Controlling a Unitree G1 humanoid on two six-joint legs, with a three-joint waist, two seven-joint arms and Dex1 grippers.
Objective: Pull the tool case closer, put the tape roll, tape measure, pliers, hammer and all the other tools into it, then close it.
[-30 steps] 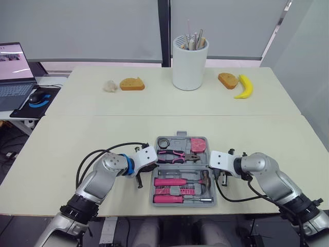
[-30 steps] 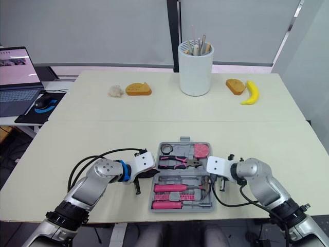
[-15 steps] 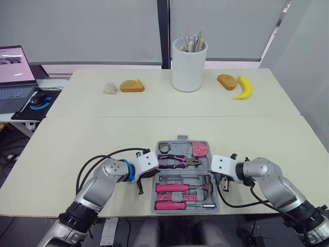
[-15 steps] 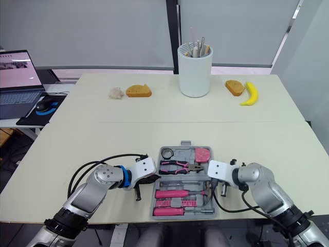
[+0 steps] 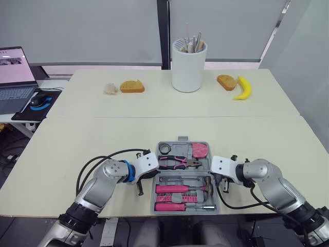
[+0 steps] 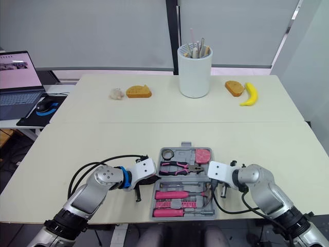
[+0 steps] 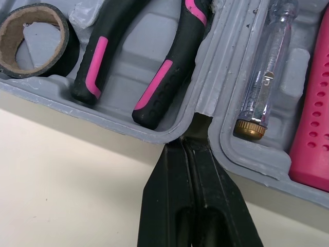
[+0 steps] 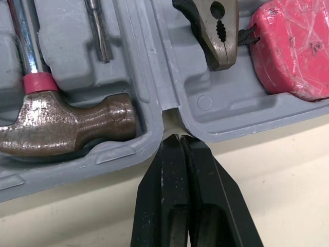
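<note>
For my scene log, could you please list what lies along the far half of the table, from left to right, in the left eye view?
A pale lump → bread slice → white holder with utensils → smaller bread piece → banana.

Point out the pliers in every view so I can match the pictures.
Left eye view: the pliers lie across the far half of the open tool case, handles toward the tape roll.
Right eye view: pliers between the tape roll and the pink tape measure.
Left wrist view: their black-and-pink handles, beside the tape roll.
Right wrist view: their metal head, beside the tape measure.
Shared landmark: the case's hinge ridge between its halves.
</note>
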